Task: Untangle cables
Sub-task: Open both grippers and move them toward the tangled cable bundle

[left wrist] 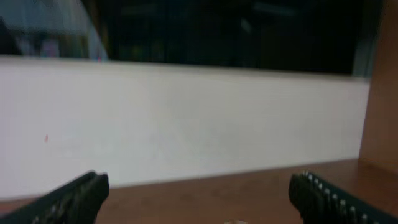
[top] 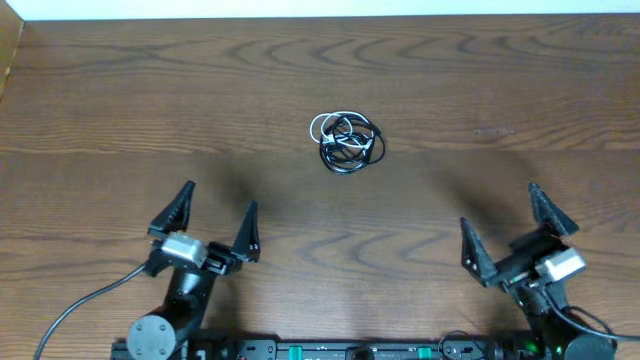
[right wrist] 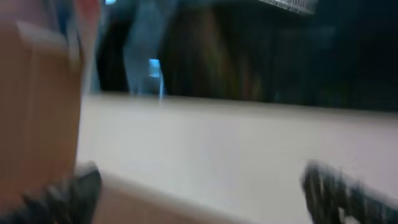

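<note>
A: Where are the cables?

B: From overhead, they lie in one small knotted clump on the brown wooden desk, just toward 1 o'clock from the middle of the view. Black loops and a white loop overlap. I cannot tell the single cords apart.

A: And the left fingers?

B: They sit at 8 o'clock in the overhead view, spread wide in a V, with the tips aimed toward 1 o'clock. Only bare desk shows between them. They touch none of the cords, and the clump lies well apart, at about 2 o'clock from them.

A: The right fingers?

B: They are at 4 o'clock, spread just as wide, with the tips aimed toward 11 o'clock. Bare desk shows between these too. The clump is well apart, at about 10 o'clock from them.

A: What do the wrist cameras show?

B: The left wrist view has two dark tips in the lower corners, at 7 and 5 o'clock, far apart. A strip of desk lies between them, and a pale wall stands beyond. The right wrist view is blurred. Two dark finger shapes sit in its lower corners, equally far apart, in front of a pale surface.
</note>
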### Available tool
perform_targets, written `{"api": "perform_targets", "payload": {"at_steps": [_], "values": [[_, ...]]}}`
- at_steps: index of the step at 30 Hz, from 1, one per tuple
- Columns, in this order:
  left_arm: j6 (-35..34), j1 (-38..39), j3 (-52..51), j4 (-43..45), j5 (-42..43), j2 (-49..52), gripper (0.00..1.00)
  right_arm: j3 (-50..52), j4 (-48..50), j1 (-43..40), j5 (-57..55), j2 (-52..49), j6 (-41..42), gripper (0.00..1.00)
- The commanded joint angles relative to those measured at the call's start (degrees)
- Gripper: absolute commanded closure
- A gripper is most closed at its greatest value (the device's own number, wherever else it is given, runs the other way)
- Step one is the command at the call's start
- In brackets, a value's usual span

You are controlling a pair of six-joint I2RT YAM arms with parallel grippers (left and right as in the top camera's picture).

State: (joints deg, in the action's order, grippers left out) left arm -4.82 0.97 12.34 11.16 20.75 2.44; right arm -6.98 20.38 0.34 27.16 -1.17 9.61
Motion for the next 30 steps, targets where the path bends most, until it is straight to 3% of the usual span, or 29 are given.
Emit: {"api": "perform_targets", "payload": {"at_steps": [1, 5, 6, 8, 10, 13, 15, 18, 22, 27, 30], "values": [[2.5, -0.3, 11.1, -8.3, -0.9, 5.7, 0.02, -12.3, -13.9, -0.5, 3.5, -3.5, -5.5, 0.01], [2.8, -0.3, 26.4, -27.2, 1.4, 17.0, 0.03, -27.0, -31.8, -0.5, 7.5, -14.0, -9.3, 0.01], [2.9, -0.3, 32.5, -35.7, 6.5, 23.0, 0.02, -32.6, -36.4, -0.5, 10.4, -19.6, -9.2, 0.01], [5.3, -0.3, 38.4, -44.4, 11.2, 29.4, 0.03, -38.5, -38.3, -0.5, 16.0, -27.1, -8.9, 0.01], [8.4, -0.3, 47.5, -54.4, 18.1, 37.7, 0.02, -45.3, -34.2, -0.5, 32.2, -38.6, -8.8, 0.01], [6.5, -0.3, 50.8, -56.6, 24.7, 40.7, 0.02, -47.1, -32.2, -0.5, 49.0, -44.8, -8.8, 0.01], [6.4, -0.3, 50.9, -55.4, 25.3, 41.2, 0.02, -47.1, -30.2, -0.5, 53.4, -47.5, -8.7, 0.01], [2.7, -0.3, 51.7, -55.3, 24.4, 42.9, 0.02, -47.1, -29.3, 0.0, 49.3, -51.8, 2.4, 0.01], [0.0, -0.3, 56.6, -59.0, 24.3, 51.2, 0.02, -47.4, -26.2, 1.4, 46.2, -56.8, 6.3, 0.01], [3.0, -0.2, 69.6, -72.0, 15.0, 67.6, 0.02, -50.8, -29.8, 2.0, 37.3, -64.7, 6.4, 0.01], [2.6, -0.2, 72.1, -72.4, 12.7, 74.5, 0.02, -55.1, -39.6, 2.9, 22.7, -70.6, 2.5, 0.01]]}}
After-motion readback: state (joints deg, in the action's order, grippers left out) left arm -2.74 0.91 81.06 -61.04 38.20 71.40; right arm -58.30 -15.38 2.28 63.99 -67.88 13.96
